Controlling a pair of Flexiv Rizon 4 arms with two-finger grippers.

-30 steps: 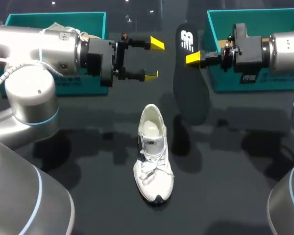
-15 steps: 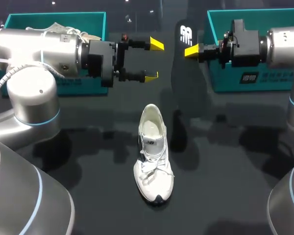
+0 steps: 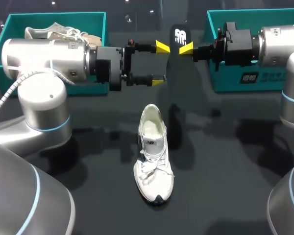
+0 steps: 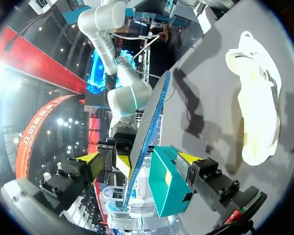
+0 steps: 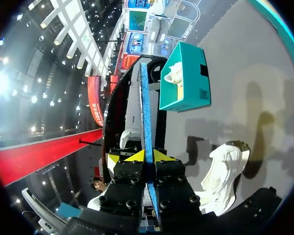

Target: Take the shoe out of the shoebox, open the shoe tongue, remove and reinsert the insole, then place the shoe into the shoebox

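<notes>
The insole [image 3: 179, 58] is clamped in the right jaws, between the spread left jaws; if released before those close, it could be dropped.

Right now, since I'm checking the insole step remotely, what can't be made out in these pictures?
Insole, lower end: head view, black on the dark table, outline lost.
Right shoebox, inside: head view, right arm covers it.
White shoe, toe cavity: all views, tongue and laces cover it.
Second shoe in the left shoebox: head view, left arm hides part.
</notes>
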